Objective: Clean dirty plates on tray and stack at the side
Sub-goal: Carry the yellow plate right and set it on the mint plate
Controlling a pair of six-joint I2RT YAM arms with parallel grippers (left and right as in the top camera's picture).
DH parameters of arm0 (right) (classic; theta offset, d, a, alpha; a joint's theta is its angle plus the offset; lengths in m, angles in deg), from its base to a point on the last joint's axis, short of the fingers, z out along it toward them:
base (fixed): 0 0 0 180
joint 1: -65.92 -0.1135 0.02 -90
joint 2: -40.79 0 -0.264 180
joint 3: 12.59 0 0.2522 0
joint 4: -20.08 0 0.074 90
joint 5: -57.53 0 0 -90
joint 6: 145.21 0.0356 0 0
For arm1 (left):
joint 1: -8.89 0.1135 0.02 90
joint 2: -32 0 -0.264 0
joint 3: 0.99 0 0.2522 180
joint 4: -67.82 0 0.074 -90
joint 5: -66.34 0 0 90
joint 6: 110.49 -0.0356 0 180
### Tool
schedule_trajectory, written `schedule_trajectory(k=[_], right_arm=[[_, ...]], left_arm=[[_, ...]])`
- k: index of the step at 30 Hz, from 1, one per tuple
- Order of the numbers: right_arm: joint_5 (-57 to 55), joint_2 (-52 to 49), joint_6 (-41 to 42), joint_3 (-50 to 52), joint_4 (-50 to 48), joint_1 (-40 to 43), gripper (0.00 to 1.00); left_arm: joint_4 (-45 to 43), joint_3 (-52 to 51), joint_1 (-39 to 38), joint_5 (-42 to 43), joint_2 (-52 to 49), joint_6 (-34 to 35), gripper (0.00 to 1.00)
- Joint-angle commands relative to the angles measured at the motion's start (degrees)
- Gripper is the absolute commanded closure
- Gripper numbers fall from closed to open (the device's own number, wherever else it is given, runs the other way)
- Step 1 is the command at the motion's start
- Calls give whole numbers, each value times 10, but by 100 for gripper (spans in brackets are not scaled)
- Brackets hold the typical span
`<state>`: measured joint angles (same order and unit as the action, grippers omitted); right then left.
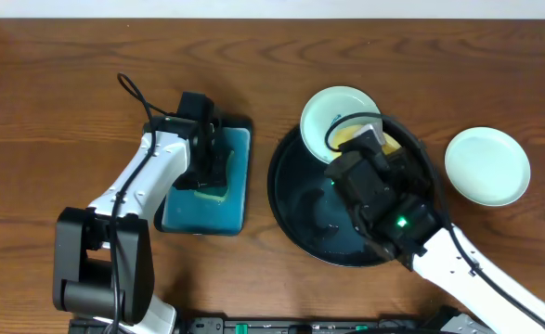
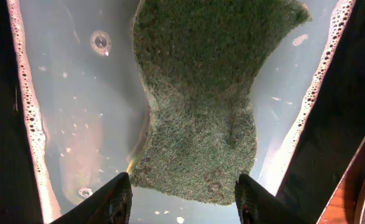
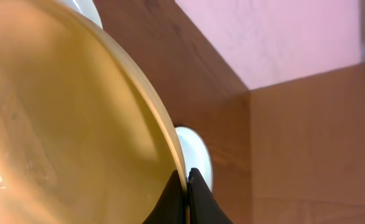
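Observation:
My right gripper (image 1: 369,141) is shut on the rim of the pale yellow plate (image 1: 346,137) and holds it tilted over the back of the large round black tray (image 1: 295,199). In the right wrist view the fingers (image 3: 187,186) pinch the yellow plate's edge (image 3: 58,124). A mint-white plate (image 1: 332,107) rests on the tray's back rim. A second mint-white plate (image 1: 487,165) lies on the table to the right, off the tray. My left gripper (image 1: 205,172) is open just above a green sponge (image 2: 201,106), its fingers (image 2: 185,202) at the sponge's near edge.
The sponge lies in soapy water in a rectangular teal tray (image 1: 240,199) left of the black tray. Foam lines the teal tray's walls (image 2: 30,124). A wooden table (image 1: 49,111) carries everything, with a wall behind it.

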<state>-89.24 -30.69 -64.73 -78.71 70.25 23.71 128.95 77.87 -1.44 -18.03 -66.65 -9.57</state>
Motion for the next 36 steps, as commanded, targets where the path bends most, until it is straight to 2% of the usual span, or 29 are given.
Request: schedule_trajectory(k=[1, 17, 36], right_arm=[[-53, 9, -45, -13, -7, -20, 99], [-123, 9, -120, -13, -76, -59, 99], [-124, 9, -120, -13, -77, -59, 99]], left_arm=[[2, -5, 0, -2, 6, 7, 45], [2, -5, 0, -2, 6, 7, 45], [2, -5, 0, -2, 6, 7, 45]])
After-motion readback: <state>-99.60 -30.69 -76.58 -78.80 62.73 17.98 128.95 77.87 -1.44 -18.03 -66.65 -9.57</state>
